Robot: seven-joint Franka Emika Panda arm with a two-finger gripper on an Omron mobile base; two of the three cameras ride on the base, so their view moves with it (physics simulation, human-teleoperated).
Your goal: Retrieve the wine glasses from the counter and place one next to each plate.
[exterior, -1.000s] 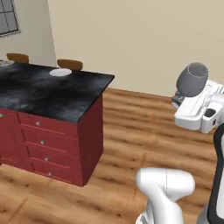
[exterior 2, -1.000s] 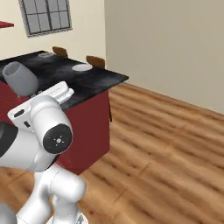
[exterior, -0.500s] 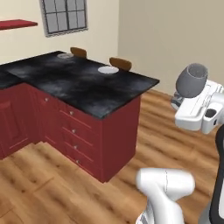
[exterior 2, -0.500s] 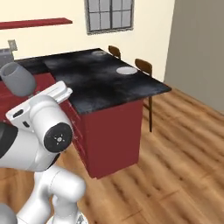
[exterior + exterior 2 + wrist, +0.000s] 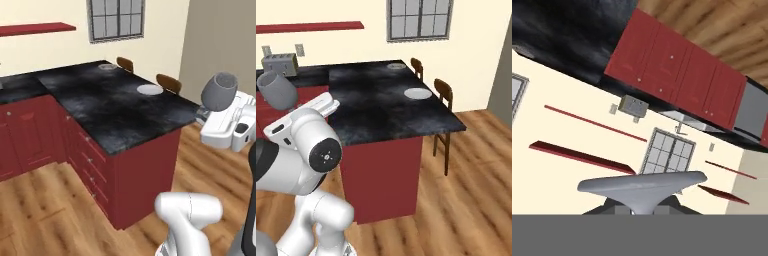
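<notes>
My gripper is shut on the stem of a grey translucent wine glass, held tilted in the air to the right of the counter. From the right base the glass sits above the white hand, gripper. The hand view looks past the glass's round foot, gripper. A white plate lies near the counter's right edge, and a greyish plate lies farther back. Both plates show on the black counter.
Two wooden chairs stand behind the counter's far side, one at each plate. A toaster sits on the back counter by the wall. Dark red cabinets face open wooden floor.
The whole scene has shifted because the base has moved and turned: the counter now sits nearer and more central. The arm and the held glass keep the same pose.
</notes>
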